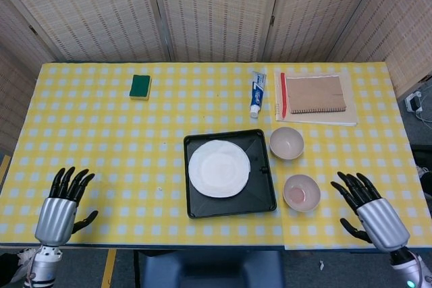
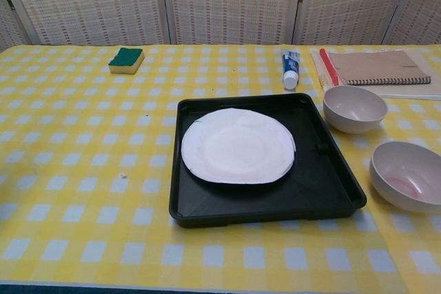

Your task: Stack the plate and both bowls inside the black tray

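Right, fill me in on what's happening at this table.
Nothing is being handled right now. The white plate already lies in the black tray, while both bowls sit on the table to its right: the plain bowl and the pink-stained bowl. The left hand hovers open at the table's near left edge; the right hand is open beside the nearer bowl.

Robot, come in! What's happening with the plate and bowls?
Both robot hands open, empty. Plate in black tray; both bowls outside. Nothing blocking.
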### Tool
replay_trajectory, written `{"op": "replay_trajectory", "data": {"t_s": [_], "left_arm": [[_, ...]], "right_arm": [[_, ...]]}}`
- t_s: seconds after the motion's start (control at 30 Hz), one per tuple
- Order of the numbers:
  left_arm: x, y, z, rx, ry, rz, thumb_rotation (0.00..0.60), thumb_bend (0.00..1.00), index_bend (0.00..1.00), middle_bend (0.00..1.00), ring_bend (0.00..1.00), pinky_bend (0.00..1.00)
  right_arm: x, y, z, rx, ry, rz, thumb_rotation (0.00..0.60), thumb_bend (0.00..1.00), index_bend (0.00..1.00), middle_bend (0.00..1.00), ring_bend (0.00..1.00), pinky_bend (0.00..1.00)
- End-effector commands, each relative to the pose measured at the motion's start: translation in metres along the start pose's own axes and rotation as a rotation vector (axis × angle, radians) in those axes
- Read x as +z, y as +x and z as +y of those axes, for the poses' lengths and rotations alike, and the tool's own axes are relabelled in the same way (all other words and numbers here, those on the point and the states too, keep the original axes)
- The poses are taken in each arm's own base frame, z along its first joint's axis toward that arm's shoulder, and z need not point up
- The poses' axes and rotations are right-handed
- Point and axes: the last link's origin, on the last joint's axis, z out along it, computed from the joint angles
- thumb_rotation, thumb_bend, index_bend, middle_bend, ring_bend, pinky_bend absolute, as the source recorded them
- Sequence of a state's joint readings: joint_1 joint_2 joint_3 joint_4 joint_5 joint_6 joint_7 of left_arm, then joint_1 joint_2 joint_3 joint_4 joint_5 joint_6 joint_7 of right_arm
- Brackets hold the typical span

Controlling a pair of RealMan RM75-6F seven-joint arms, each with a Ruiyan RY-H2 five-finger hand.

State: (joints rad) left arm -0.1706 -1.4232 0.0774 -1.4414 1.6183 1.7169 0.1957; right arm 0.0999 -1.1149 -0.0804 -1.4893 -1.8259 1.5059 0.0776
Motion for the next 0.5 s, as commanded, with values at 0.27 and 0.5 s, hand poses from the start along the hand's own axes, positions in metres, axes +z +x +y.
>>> {"op": "replay_trajectory", "data": {"t_s": [0.27, 0.5], "left_arm": [[-0.009, 0.006, -0.029, 0.072, 0.08, -0.03, 0.6, 0.18, 0.17, 0.17, 0.05, 0.0], [-0.011, 0.009, -0.029, 0.071, 0.089, -0.054, 0.6, 0.18, 0.13, 0.17, 0.05, 0.0]], "right_arm": [[0.032, -0.045, -0.008, -0.105, 0.09, -0.115, 0.6, 0.34, 0.41, 0.0, 0.0, 0.0], [0.05, -0.059, -0.017, -0.154, 0.134, -0.148, 0.6, 0.34, 0.43, 0.0, 0.0, 0.0]]}}
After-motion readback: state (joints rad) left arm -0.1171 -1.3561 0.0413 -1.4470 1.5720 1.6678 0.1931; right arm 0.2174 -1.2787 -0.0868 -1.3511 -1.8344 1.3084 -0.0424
